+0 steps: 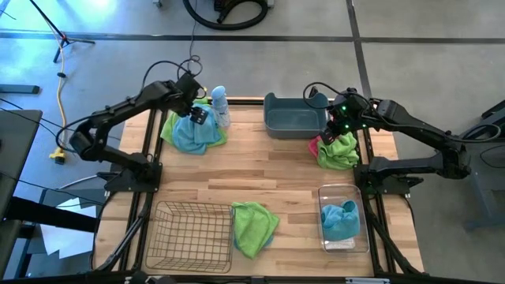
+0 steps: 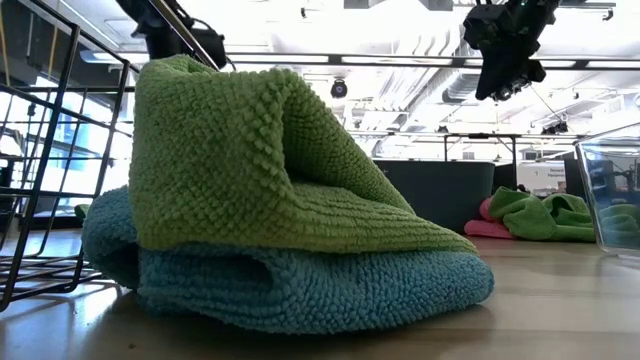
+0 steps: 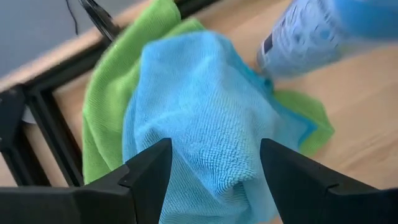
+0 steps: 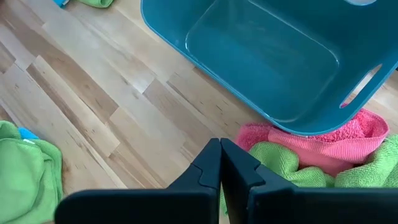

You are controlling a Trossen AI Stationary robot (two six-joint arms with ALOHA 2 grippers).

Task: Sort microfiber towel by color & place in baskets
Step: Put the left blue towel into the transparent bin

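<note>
Left pincer (image 3: 214,180) part open, above blue microfiber towel (image 3: 199,112), which is heaped on a green towel (image 1: 172,126) beside the spray bottle (image 1: 219,104) at the table's far left. Soft, light, floppy, so pinch a raised fold at the top. Right pincer (image 4: 221,165) pressed together, empty, above the pink towel (image 4: 323,140) and blue-grey tub (image 4: 267,56).

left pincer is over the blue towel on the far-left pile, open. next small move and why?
Probably lower the left pincer straight down and close on the blue towel. Its fingers stand apart above the towel's raised fold, which lies on top of a green towel, and the spray bottle sits close beside, so keep the descent vertical.
</note>
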